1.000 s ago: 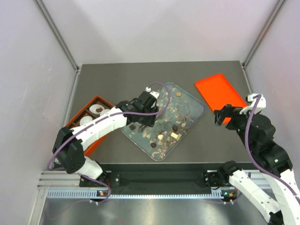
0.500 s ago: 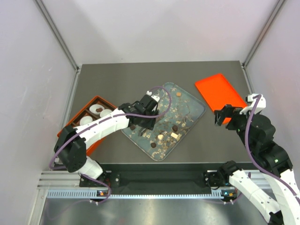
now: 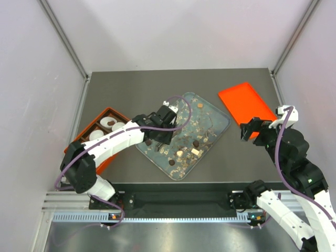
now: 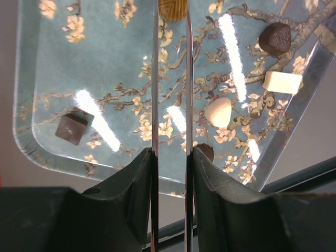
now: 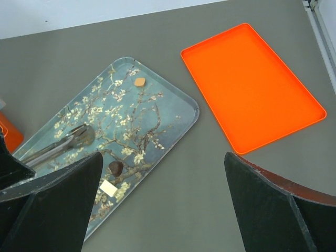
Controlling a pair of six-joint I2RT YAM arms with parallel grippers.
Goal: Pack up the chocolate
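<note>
Left gripper (image 4: 172,157) clamps metal tongs (image 5: 73,139), blades nearly together, tips at a caramel chocolate (image 4: 172,8) at 12 o'clock on the floral tray (image 4: 105,63); grip on it unclear. Pinched off-centre, it may skid across the gloss. Right gripper (image 5: 163,173) gapes wide, empty.

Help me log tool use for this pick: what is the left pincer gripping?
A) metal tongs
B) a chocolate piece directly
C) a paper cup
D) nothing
A: the left pincer is closed on the metal tongs, whose two thin blades reach out from it over the patterned tray.
</note>
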